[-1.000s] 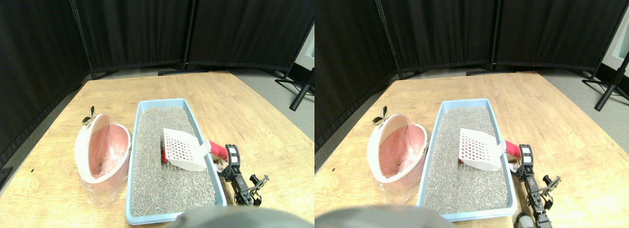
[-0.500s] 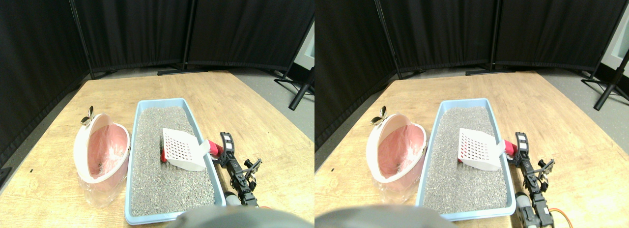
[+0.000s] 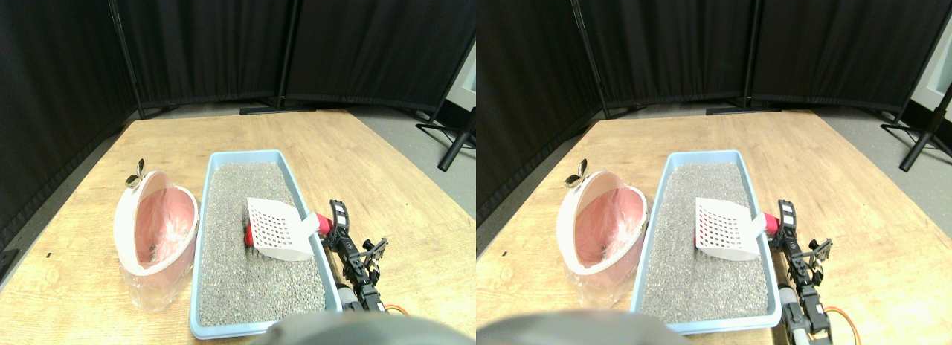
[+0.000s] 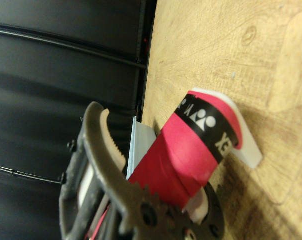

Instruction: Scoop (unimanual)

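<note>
Closing in over the past second, the robot's black right gripper [image 3: 336, 220] now sits farther forward along the red-wrapped handle [image 3: 323, 223] of the white slotted plastic scoop [image 3: 278, 227], its arm drawn nearer the tray. The scoop's perforated blade rests on the grey granular litter [image 3: 245, 248] inside the light-blue rectangular tray [image 3: 202, 326], its handle leaning out over the tray's right rim. A small red object [image 3: 248, 235] shows just at the blade's left edge, on the litter.

From the wrist camera, the red wrap [image 4: 190, 155] carries a black band with white lettering too partial to read, and the white handle end [image 4: 243, 145] pokes out beyond it. One serrated dark jaw curves alongside the wrap, touching or nearly so; whether the jaws have clamped the handle cannot be told.

Left of the tray stands a white-rimmed bin lined with a pink bag [image 3: 156, 226], tilted toward the tray, a metal clip [image 3: 134, 178] at its far edge. Everything sits on a light wooden table [image 3: 357, 159] backed by black curtains [image 3: 223, 40].
</note>
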### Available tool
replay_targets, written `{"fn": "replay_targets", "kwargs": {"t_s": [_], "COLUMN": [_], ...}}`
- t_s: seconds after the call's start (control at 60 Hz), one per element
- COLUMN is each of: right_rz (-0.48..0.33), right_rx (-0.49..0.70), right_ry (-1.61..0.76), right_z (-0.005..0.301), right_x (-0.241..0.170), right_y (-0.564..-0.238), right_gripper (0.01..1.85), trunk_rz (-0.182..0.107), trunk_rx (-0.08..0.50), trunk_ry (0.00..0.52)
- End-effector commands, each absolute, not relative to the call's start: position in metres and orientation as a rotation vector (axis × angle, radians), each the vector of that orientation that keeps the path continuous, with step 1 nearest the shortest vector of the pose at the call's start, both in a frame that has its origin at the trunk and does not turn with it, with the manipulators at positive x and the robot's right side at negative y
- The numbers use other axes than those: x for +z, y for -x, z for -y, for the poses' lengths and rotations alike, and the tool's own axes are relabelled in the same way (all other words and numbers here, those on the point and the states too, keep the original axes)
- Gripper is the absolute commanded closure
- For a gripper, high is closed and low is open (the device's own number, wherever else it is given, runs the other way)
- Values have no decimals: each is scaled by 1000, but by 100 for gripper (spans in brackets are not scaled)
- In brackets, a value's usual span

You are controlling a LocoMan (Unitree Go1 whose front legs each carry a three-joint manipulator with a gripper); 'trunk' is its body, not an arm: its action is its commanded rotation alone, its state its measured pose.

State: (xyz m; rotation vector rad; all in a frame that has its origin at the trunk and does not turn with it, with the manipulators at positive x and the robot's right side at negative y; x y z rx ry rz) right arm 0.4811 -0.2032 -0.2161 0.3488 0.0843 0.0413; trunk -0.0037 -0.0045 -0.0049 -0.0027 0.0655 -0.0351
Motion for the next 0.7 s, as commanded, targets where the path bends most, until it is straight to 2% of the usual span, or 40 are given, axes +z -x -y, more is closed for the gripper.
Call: {"fn": "replay_targets", "kwargs": {"t_s": [0.017, 0.217, 0.233, 0.25, 0.283, 0.7], "right_rz": [-51, 18, 31, 53, 64, 143], "right_rx": [51, 96, 106, 118, 130, 215], "right_ry": [-338, -308, -298, -292, -292, -200], "right_z": [204, 204, 204, 204, 204, 207], "right_x": [-212, -212, -212, -211, -210, -181], "right_y": [-485, -488, -488, -488, -488, -478], "right_gripper": [99, 135, 143, 165, 181, 181], "trunk_rz": [-88, -85, -85, -85, -85, -86], "trunk_rx": [-22, -21, -22, -22, -22, -11], "trunk_ry": [23, 23, 25, 25, 25, 36]}}
